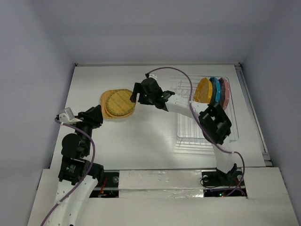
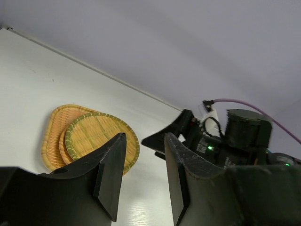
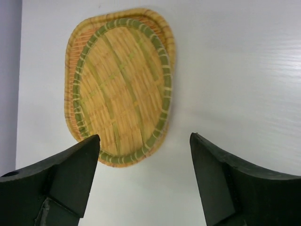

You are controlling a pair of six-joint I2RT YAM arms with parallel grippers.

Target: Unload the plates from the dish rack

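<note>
Plates from the dish rack (image 1: 188,132) sit in two groups as the right hand (image 3: 145,137) hangs wide open and empty over the edge of a round woven plate (image 3: 122,89) with a green rim. That plate lies flat on top of an orange-tan woven plate (image 3: 87,26) with rounded corners, whose border shows past it on the far and left sides. Both rest on the white surface (image 1: 150,141), left of the rack and apart from it. The left hand (image 2: 145,141) hovers near the same stack from the near left, its fingers partly apart with nothing between them, pointing towards the stack and the right hand beyond. Farther right, three plates stand on edge side by side at the far end of the clear rack: a yellow-orange plate (image 1: 203,91), a blue plate (image 1: 216,89) and a pink plate (image 1: 226,92). The right arm (image 1: 214,123) bends over the rack's near part.
</note>
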